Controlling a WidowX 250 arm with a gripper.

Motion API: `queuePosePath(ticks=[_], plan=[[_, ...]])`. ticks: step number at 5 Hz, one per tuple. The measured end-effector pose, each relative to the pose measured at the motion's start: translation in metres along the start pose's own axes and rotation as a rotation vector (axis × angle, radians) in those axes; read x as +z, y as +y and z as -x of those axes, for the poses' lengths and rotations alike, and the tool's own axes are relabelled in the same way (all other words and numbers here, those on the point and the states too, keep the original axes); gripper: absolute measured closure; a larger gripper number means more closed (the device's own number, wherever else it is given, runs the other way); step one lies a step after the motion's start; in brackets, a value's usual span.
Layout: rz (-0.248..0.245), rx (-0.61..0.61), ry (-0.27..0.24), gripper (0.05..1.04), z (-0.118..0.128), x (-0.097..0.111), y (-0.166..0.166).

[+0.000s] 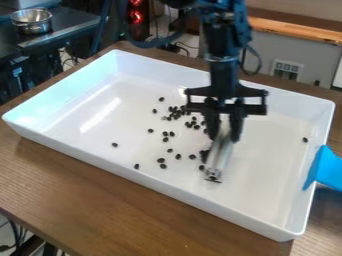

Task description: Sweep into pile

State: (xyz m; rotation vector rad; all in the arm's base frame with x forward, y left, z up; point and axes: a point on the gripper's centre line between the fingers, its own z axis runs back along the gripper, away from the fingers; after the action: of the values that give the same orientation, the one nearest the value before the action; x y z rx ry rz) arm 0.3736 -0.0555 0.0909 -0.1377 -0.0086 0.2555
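Well, far to the left of the tool and behind it, a shiny metal pot (32,21) sits on a dark surface. The wooden worktop (100,205) carries a big white tray (80,147), which reaches out on both sides of the tool. Left of the tool, one bean (115,145) lies on its own, the furthest out on that side. Closer in, more small black beans are strewn loosely across the tray floor, and the tightest cluster (175,113) lies just left of the tool. The tool (224,136) hangs down over the tray, right of the middle, its two sides clamped on a pale, shiny bar (221,154). The bar slants down and a little left from the tool, its low end near the tray floor. A dark clump (204,155) shows along the bar's left side; whether it is bristles or beans, I cannot tell. Well to the right of the tool, a lone bean (305,140) lies near the tray's right wall. Furthest right, something bright blue (327,170) overlaps the tray's edge.
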Motion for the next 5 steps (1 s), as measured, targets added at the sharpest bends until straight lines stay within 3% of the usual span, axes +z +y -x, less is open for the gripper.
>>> queuePosePath(ticks=[3, 5], plan=[[-0.001, -0.002, -0.042, 0.738, 0.009, 0.006, 0.06], [-0.009, 0.024, 0.006, 0.741, 0.009, 0.016, 0.13]])
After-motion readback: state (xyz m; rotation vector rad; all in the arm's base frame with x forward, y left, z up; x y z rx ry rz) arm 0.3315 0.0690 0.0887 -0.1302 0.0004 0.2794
